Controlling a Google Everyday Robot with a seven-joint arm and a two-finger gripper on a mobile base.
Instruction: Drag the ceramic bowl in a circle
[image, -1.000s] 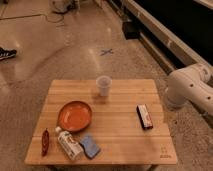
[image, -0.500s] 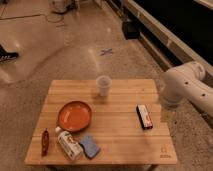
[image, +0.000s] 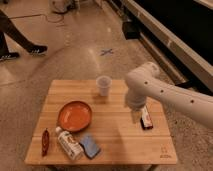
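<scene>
Bowl (image: 75, 116) sits on the left half of the surface (image: 122, 142), orange-red, glossy inside, upright and open to the ceiling, and nothing is touching it. Right in front of it, near the front edge, a white bottle (image: 69, 143) lies on its side, with a blue sponge (image: 90, 146) just beside it on the right, and a small red thing (image: 45, 142) lies off at the front left corner. Behind the bowl, near the far edge, a translucent cup (image: 103, 85) stands upright, apart from the rest. Now to the arm (image: 165, 95): white and thick, it reaches in from the right, bends at a rounded joint above the far right part of the wood and drops straight down. The tool (image: 134, 119) hangs at its end over the right half of the surface, its fingers apart and gripping nothing, well apart from the bowl, with bare wood between the two. Just to the tool's right lies a dark bar (image: 146, 118), lengthwise front to back; whether the tool touches it I cannot tell. Beyond the surface, a blue cross (image: 106, 52) marks the speckled floor, and someone's shoe (image: 36, 49) shows at the far left.
</scene>
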